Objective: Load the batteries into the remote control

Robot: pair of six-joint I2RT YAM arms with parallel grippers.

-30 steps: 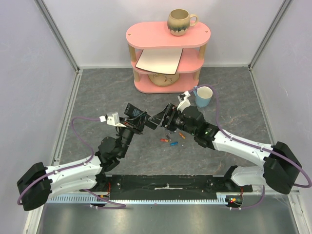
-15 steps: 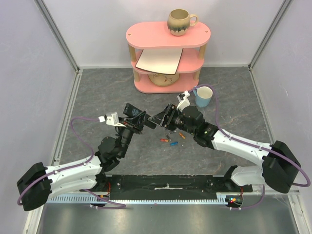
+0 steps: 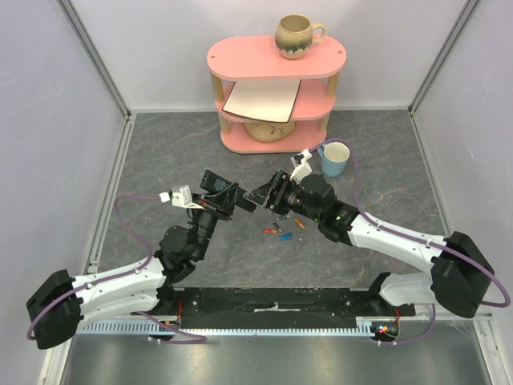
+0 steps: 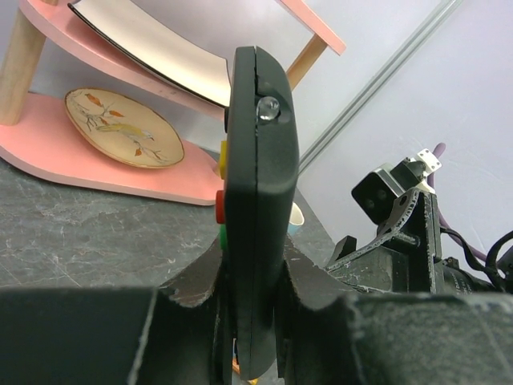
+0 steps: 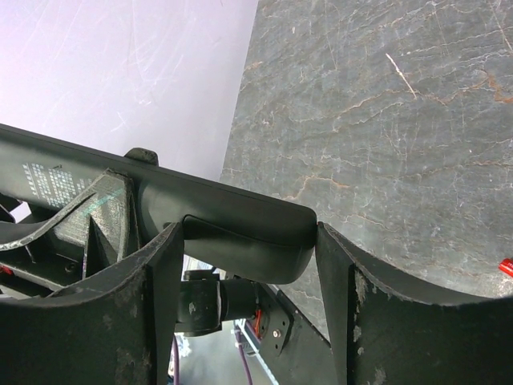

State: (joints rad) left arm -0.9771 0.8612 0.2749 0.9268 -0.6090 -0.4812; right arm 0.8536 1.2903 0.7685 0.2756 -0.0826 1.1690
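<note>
Jaws: L gripper (image 4: 255,282) clamped on remote control (image 4: 256,160), held on edge above table (image 3: 160,144), prob. to present its back to R gripper (image 5: 248,241). R jaws fairly wide, straddling remote's end; gripping or not, can't tell. Batteries (image 3: 280,231) lie loose, just near of both grippers.

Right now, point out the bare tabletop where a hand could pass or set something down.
Bare: the left stretch between the wall rail and the left claw; the right stretch beyond the blue cup. Crowded: the centre, where the right claw meets the remote control, batteries lying close by.
</note>
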